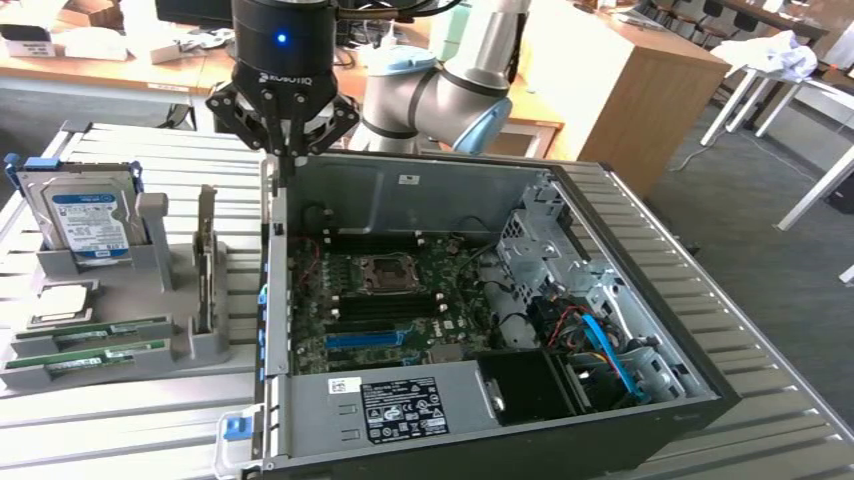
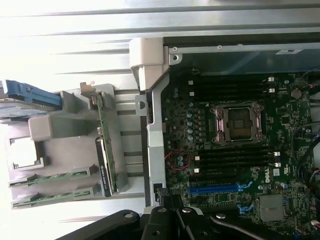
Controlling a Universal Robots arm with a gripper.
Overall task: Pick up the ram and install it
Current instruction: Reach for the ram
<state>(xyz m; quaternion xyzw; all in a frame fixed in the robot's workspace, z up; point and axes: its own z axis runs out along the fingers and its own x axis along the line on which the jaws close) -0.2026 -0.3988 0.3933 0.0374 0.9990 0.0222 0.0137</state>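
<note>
Jaws: closed, fingertips pressed together with nothing between them; in the exterior view they hang just over the top edge of the case wall at that view's left.
Arm (image 1: 454,85): grey and blue, bent behind the case, carrying the black wrist with a blue light.
Ram (image 1: 94,331) (image 2: 50,177): green stick lying in a slot of the grey holder (image 1: 180,345), untouched and well apart from the jaws.
Second stick (image 1: 87,356) (image 2: 52,197): the same kind, in the next slot just beside the first.
Hard drive (image 1: 87,215) (image 2: 30,95): silver with a blue-white label, standing upright at the holder's far end.
Expansion card (image 1: 207,255) (image 2: 105,145): on edge in the holder, between the sticks and the case.
Computer case (image 1: 641,300): black, lying open on the ribbed metal counter (image 1: 120,430), to the exterior view's right of the holder.
Motherboard (image 1: 441,300) (image 2: 200,150): exposed inside the case.
CPU socket (image 1: 387,272) (image 2: 239,122): bare, with long black memory slots on both sides.
Blue slot (image 1: 367,338) (image 2: 212,189): near the board's lower edge.
Power supply (image 1: 400,405): grey box with a label, at the case's near side.
</note>
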